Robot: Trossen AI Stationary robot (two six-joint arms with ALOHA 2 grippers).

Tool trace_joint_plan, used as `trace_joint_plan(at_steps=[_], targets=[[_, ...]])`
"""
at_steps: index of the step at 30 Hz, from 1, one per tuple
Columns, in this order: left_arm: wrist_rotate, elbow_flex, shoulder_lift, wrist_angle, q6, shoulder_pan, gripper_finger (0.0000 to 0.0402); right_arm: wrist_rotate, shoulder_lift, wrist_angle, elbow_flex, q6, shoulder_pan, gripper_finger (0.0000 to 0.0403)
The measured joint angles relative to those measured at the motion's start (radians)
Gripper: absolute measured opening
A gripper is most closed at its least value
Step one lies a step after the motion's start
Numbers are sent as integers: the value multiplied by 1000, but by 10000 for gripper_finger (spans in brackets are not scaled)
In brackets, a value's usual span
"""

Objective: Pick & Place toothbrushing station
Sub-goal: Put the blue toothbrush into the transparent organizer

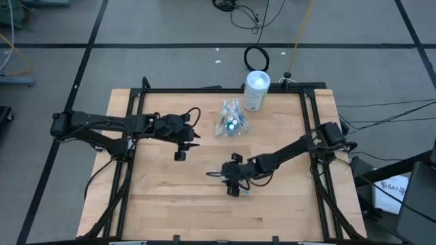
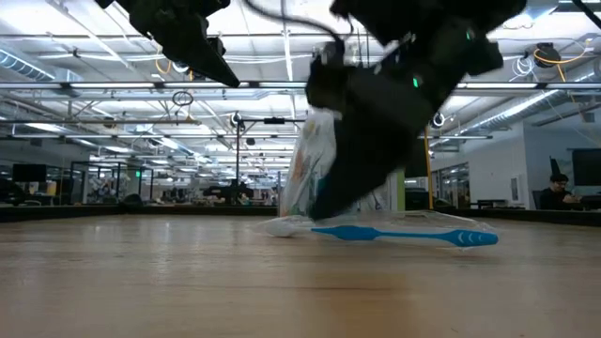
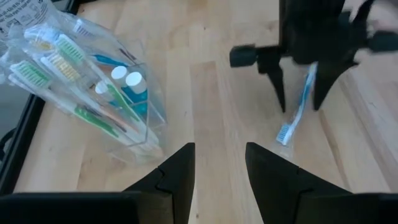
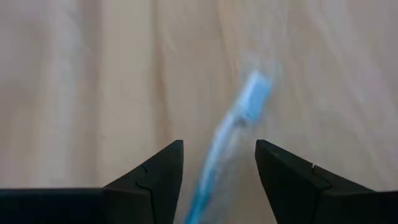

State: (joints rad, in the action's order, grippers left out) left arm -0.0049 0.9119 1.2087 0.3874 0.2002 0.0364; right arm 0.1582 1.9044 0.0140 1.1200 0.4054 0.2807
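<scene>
Step in hand: picking up the single blue toothbrush (image 3: 298, 109) that lies flat on the table (image 1: 170, 211), apart from the clear plastic holder (image 1: 231, 118).
Right gripper (image 1: 235, 190): low over the toothbrush, fingers part open with the handle between them; nothing held.
How to do it well: I judge it should drop straight down, keep the handle centred, and close across the thin width rather than along it.
Toothbrush axis: in the left wrist view, the bristle head points away from the right gripper, handle running back under it.
Holder: lies beside the white canister (image 1: 256, 90), holding the other brushes and blue tubes.
Left gripper (image 1: 180, 151): beside the holder, raised, fingers apart, empty.
</scene>
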Motion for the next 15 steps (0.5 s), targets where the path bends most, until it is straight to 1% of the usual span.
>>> trace_joint_plan(at_steps=[5, 10, 12, 15], targets=[[1, 0, 0, 7, -2, -1, 147, 79, 69, 36, 1, 29, 3, 192], [2, 0, 0, 17, -20, -1, 148, 96, 86, 32, 4, 24, 4, 189], [3, 0, 0, 17, -20, -1, 147, 95, 87, 30, 4, 17, 4, 180], [3, 0, 0, 18, -20, -1, 147, 94, 87, 27, 3, 5, 3, 152]])
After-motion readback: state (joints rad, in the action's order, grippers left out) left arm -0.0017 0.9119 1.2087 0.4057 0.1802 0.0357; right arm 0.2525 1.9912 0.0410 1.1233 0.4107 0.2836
